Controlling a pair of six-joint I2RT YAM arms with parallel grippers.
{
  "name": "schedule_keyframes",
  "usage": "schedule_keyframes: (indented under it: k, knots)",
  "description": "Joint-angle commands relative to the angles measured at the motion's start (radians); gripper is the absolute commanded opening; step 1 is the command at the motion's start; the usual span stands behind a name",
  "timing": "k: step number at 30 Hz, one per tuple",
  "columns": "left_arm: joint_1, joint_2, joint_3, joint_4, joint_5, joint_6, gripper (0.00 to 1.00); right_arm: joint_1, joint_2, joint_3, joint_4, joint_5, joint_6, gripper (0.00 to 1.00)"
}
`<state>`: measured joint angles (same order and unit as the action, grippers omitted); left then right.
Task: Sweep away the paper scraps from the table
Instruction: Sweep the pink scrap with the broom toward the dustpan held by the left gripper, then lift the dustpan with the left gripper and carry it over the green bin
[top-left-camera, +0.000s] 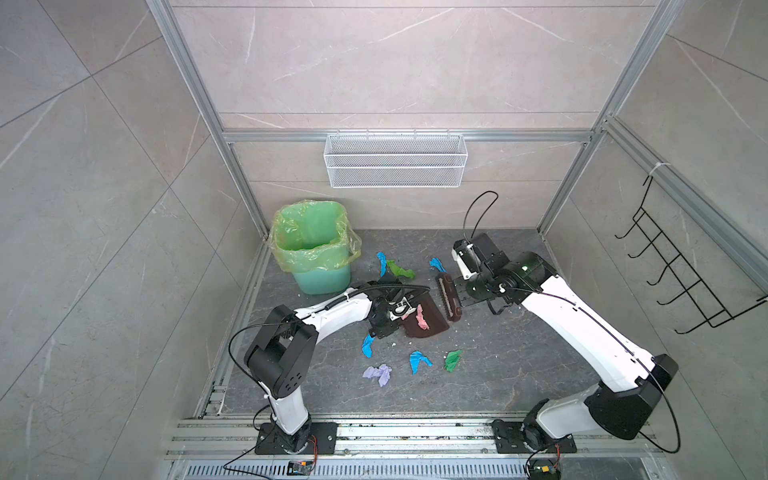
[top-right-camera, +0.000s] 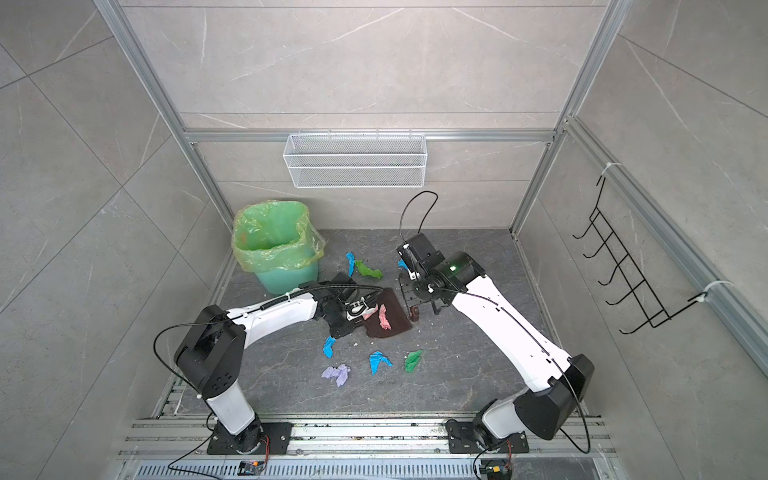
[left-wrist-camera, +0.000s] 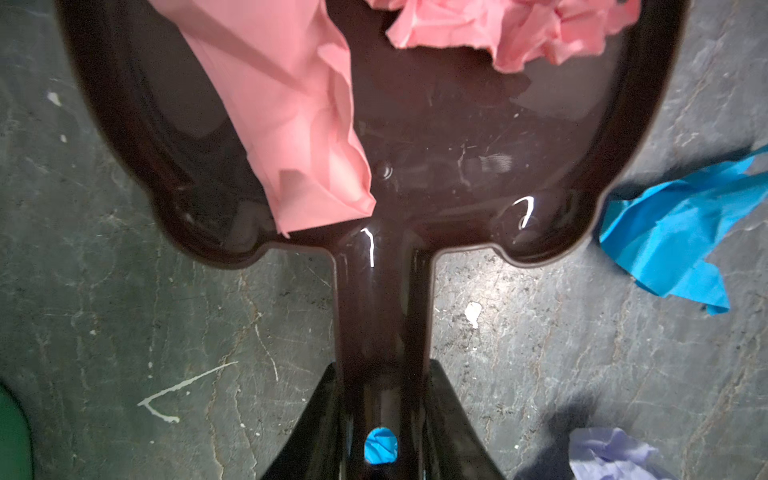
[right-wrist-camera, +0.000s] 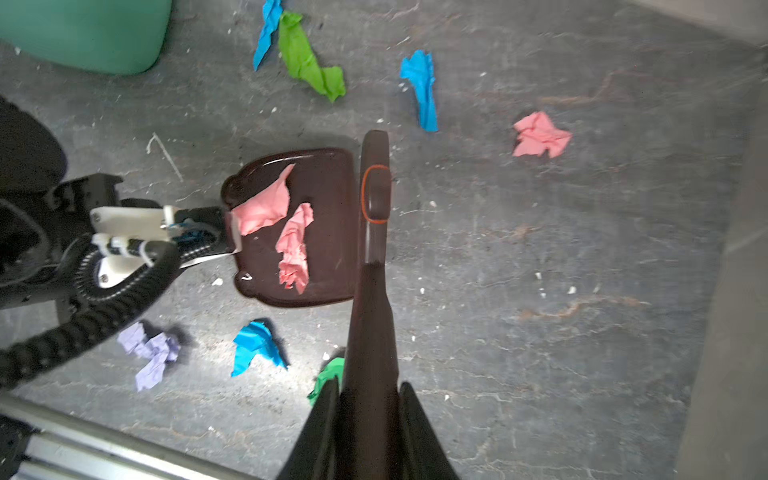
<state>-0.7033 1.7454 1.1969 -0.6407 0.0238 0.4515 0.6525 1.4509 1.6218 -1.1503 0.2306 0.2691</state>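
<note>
- The left end effector is clamping the handle of the dustpan, which is resting on the worktop.
- The right end effector is gripping the brush, with its head at the dustpan's open lip.
- Two pink paper scraps are lying inside the dustpan. Blue, green, lavender and pink ones are lying around it.
- Likely best: pressing the dustpan's lip down and drawing the bristles low and slowly towards it.
</note>
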Motion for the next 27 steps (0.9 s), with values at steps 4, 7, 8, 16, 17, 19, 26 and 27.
schedule_keyframes:
  k: [4, 7, 8, 16, 17, 19, 26, 27]
  knots:
    - [0.004, -0.064, 0.072, -0.04, -0.023, -0.041, 0.0, -0.004, -0.098, -0.062, 0.037, 0.207, 0.043, 0.0]
    - [0.01, -0.081, 0.112, -0.08, -0.025, -0.048, 0.0, -0.017, -0.106, -0.088, 0.041, 0.225, 0.054, 0.0]
    - [0.011, -0.087, 0.128, -0.096, -0.026, -0.049, 0.0, -0.023, -0.108, -0.098, 0.044, 0.223, 0.057, 0.0]
    - [0.025, -0.096, 0.324, -0.27, -0.089, -0.064, 0.0, -0.044, -0.124, -0.15, 0.079, 0.21, 0.072, 0.0]
    - [0.027, -0.094, 0.353, -0.293, -0.093, -0.066, 0.0, -0.045, -0.126, -0.156, 0.082, 0.209, 0.072, 0.0]
    - [0.031, -0.088, 0.412, -0.332, -0.103, -0.074, 0.0, -0.047, -0.13, -0.166, 0.09, 0.205, 0.073, 0.0]
    - [0.046, -0.053, 0.599, -0.451, -0.144, -0.107, 0.0, -0.048, -0.129, -0.187, 0.115, 0.185, 0.073, 0.0]
    - [0.05, -0.048, 0.623, -0.468, -0.153, -0.113, 0.0, -0.049, -0.129, -0.19, 0.119, 0.184, 0.073, 0.0]
